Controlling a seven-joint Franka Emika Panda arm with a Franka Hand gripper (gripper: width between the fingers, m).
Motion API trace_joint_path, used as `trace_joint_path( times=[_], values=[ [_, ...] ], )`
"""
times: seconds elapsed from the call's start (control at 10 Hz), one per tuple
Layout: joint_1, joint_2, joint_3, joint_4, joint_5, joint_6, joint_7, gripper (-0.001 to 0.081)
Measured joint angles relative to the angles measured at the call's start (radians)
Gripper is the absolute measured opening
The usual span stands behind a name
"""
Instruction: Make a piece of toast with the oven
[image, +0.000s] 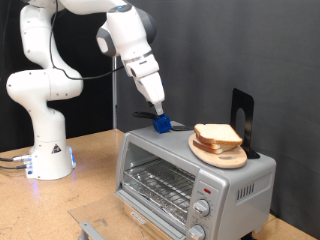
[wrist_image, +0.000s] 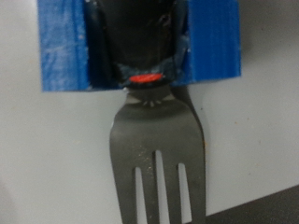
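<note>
The silver toaster oven (image: 190, 185) stands at the exterior view's lower right, its wire rack showing through the open front. My gripper (image: 158, 112) reaches down onto the oven's top and is open at the blue block (image: 161, 123) that carries a metal fork (image: 177, 126). In the wrist view the blue block (wrist_image: 65, 42) sits at the top of the frame close up and the fork (wrist_image: 157, 154) sticks out of it over a pale surface. A stacked pair of bread slices (image: 218, 137) lies on a round wooden plate (image: 215, 153) on the oven's top.
A black upright stand (image: 243, 115) rises behind the plate on the oven. The arm's white base (image: 45, 150) stands on the wooden table at the exterior view's left. A grey flat part (image: 92, 229) lies at the bottom edge before the oven.
</note>
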Motion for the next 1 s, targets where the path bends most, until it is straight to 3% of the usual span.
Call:
trace_joint_path(
  times=[1.0],
  values=[
    [0.01, 0.071, 0.018, 0.003, 0.029, -0.005, -0.055, 0.0808]
  ],
)
